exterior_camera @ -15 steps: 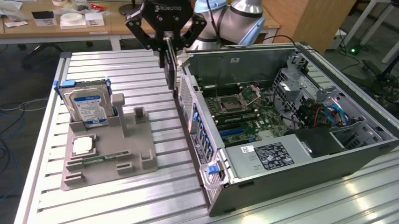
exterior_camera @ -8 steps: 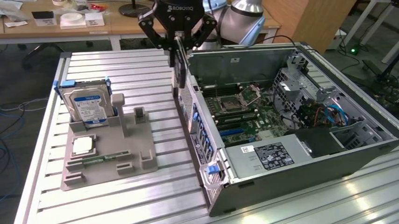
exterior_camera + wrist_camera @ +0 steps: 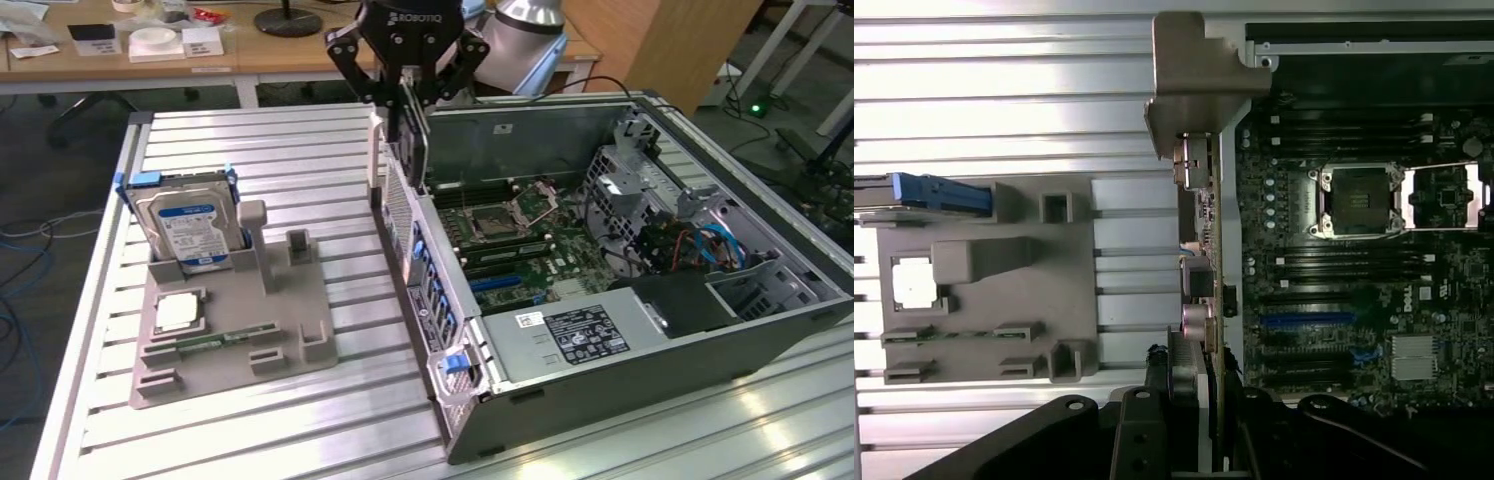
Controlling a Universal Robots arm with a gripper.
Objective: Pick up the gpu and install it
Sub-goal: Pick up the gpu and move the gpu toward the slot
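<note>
My gripper [image 3: 411, 95] is shut on the gpu [image 3: 415, 150], a thin dark card held on edge with its silver bracket [image 3: 378, 150] at the far end from my fingers. The card hovers over the rear wall of the open computer case [image 3: 441, 330], just above the motherboard [image 3: 534, 240]. In the wrist view the gpu [image 3: 1206, 250] appears edge-on between my fingers [image 3: 1154, 410]. Its bracket [image 3: 1199, 80] lies along the case wall, and the blue expansion slots [image 3: 1304, 322] sit just beside the card.
A grey fixture [image 3: 287, 310] on the slatted aluminium table holds the silver hard drive [image 3: 194, 225], a CPU chip [image 3: 178, 312] and a green memory stick [image 3: 227, 340]. Inside the case are the CPU socket [image 3: 487, 222], a power supply [image 3: 574, 335] and drive cages [image 3: 667, 200].
</note>
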